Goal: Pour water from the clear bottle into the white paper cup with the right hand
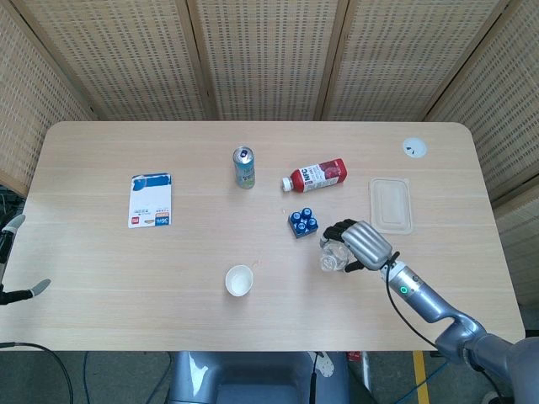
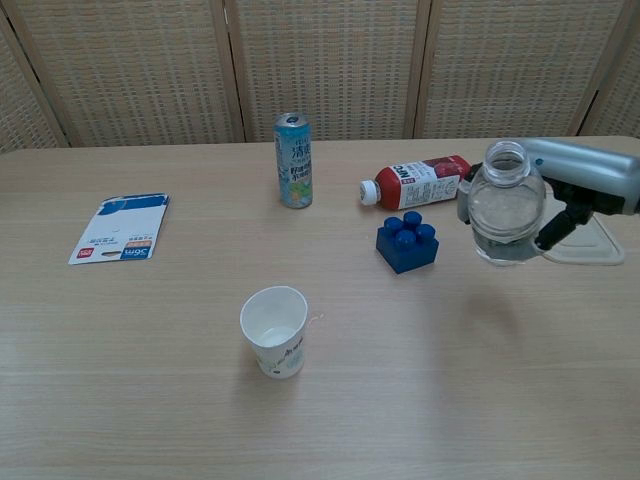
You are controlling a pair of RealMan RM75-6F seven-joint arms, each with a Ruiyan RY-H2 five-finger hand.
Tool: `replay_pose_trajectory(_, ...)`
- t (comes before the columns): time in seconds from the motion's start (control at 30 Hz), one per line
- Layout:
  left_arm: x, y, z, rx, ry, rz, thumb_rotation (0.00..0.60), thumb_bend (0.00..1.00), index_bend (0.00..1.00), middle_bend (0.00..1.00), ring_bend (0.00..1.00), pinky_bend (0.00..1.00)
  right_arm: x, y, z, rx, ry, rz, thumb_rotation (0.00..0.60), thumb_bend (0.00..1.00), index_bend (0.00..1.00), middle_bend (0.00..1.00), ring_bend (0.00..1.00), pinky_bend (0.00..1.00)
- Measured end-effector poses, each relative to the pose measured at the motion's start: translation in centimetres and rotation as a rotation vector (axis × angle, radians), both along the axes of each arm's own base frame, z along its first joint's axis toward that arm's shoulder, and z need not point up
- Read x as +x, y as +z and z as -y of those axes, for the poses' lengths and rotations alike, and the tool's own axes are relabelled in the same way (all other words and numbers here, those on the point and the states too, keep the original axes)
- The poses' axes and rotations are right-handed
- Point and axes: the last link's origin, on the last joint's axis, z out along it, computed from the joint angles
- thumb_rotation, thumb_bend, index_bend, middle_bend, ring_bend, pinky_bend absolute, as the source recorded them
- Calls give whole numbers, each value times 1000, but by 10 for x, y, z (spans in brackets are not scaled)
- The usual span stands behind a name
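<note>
My right hand [image 1: 358,244] [image 2: 560,195] grips the clear bottle [image 2: 504,206] [image 1: 331,257] and holds it in the air above the table, right of the blue block. The bottle is uncapped and its open mouth tips toward the chest camera. The white paper cup [image 1: 239,280] [image 2: 275,331] stands upright near the table's front edge, well to the left of the bottle and apart from it. Only the fingertips of my left hand [image 1: 18,257] show at the left edge of the head view, spread and holding nothing.
A blue block [image 2: 407,241] sits just left of the bottle. Behind it lie a red bottle [image 2: 420,181] on its side and an upright can [image 2: 294,160]. A clear lidded tray [image 1: 391,204] lies at the right, a blue-white packet [image 1: 150,200] at the left.
</note>
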Motion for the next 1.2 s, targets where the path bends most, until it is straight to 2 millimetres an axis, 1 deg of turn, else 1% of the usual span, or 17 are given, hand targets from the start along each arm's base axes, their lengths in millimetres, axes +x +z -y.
replay_pose_trajectory(0.1, -1, 0, -1, -1, 4, 2, 600, 129, 0, 0, 0, 0, 20, -1, 2, -29, 43, -53, 600, 842, 592, 573, 557, 767)
replay_pose_trajectory(0.27, -2, 0, -3, -4, 10, 3, 600, 129, 0, 0, 0, 0, 48, -3, 4, -69, 82, -145, 600, 850, 592, 578, 574, 777)
replay_pose_trajectory(0.4, -2, 1, -4, -2, 13, 4, 600, 130, 0, 0, 0, 0, 65, -6, 6, -86, 80, -216, 600, 851, 593, 579, 578, 780)
replay_pose_trajectory(0.73, -3, 0, -6, -6, 18, 5, 600, 129, 0, 0, 0, 0, 96, -15, 10, -135, 38, -385, 600, 851, 594, 581, 582, 782)
replay_pose_trajectory(0.9, -3, 1, -6, -7, 18, 7, 600, 130, 0, 0, 0, 0, 111, -21, 7, -143, 2, -453, 600, 850, 594, 584, 585, 783)
replay_pose_trajectory(1.2, -4, 2, -6, -9, 19, 13, 600, 128, 0, 0, 0, 0, 136, -31, 2, -191, 0, -552, 600, 850, 594, 586, 586, 784)
